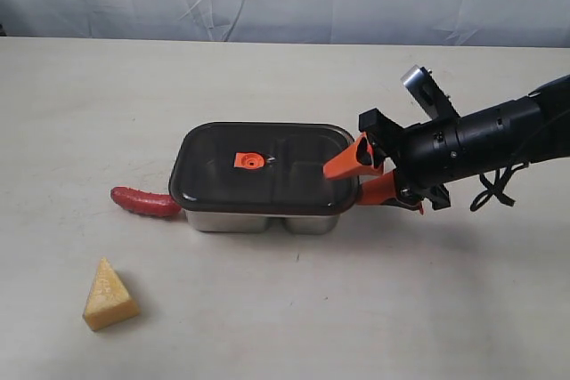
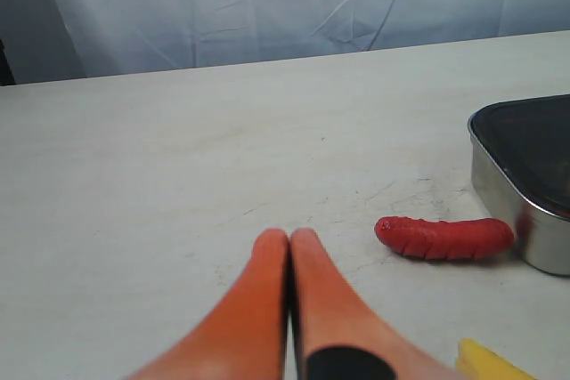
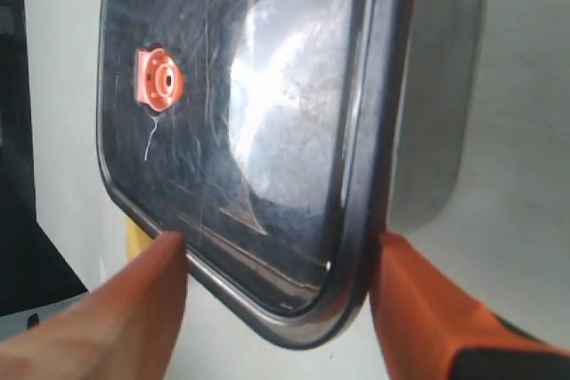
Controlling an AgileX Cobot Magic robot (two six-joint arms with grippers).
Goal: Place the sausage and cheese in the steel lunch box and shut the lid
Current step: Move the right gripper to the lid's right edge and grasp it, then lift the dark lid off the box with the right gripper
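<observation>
1. Lid (image 1: pixel 223 171) sits on the lunch box (image 1: pixel 258 220), orange tab up.
2. Sausage (image 1: pixel 142 202) lies on the table (image 1: pixel 89 95), outside the box, one end at its left corner.
3. Cheese (image 1: pixel 110 295) is on the table, apart from the box and nearer the camera.
4. Right gripper (image 1: pixel 346 186) is spread wide, jaws straddling the lid's right end; contact unclear.
5. Left gripper (image 2: pixel 289 239) is pressed closed and empty, above the table near the sausage.

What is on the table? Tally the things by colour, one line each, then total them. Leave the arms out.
Red: 1, the sausage
Yellow-orange: 1, the cheese
Silver: 1, the steel lunch box
Dark: 1, the lid, on the box
Total: 4
</observation>
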